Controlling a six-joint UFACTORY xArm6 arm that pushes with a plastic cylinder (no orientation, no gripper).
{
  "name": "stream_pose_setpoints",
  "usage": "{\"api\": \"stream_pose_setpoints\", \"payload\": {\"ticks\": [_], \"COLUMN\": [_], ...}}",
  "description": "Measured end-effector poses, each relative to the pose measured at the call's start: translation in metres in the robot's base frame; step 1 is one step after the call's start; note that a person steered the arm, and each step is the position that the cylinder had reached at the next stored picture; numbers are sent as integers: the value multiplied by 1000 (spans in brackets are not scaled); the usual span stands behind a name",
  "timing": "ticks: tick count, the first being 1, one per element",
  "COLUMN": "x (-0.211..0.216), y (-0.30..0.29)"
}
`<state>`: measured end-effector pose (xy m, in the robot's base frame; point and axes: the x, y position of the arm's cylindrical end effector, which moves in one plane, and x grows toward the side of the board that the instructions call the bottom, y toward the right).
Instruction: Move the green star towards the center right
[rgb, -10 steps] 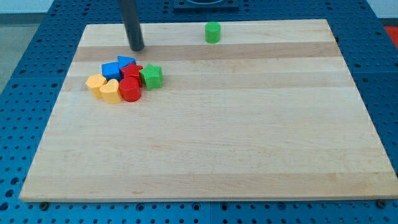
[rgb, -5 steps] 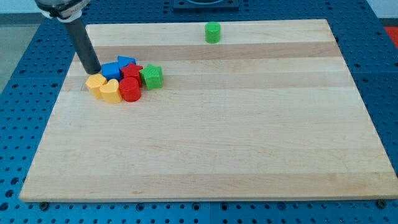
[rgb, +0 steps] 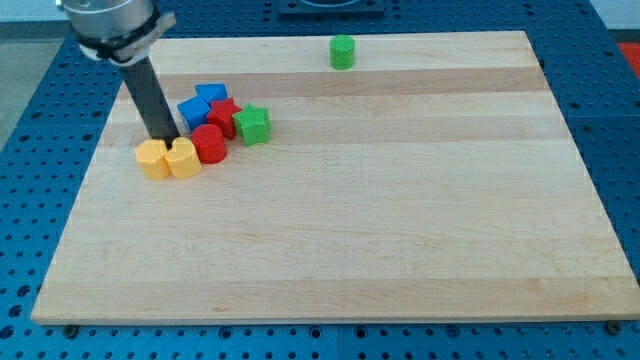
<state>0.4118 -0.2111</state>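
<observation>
The green star lies at the right end of a cluster of blocks in the upper left of the wooden board. My tip stands at the cluster's left side, just above two yellow blocks and left of the blue blocks. It is several block widths left of the green star, with a red cylinder and a red star in between.
Two blue blocks sit at the cluster's top. A green cylinder stands alone near the board's top edge, right of the cluster. The board lies on a blue perforated table.
My tip moved from above the cluster to its left, then down and right into it. The blue blocks, red star and green star shifted right; the yellow blocks slid slightly down.
</observation>
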Motion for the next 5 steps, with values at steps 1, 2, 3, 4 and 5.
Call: {"api": "stream_pose_setpoints", "payload": {"ticks": [1,2,3,4,5], "x": [31,57,55,54,57], "y": [0,-3,-21,-52,-66]}}
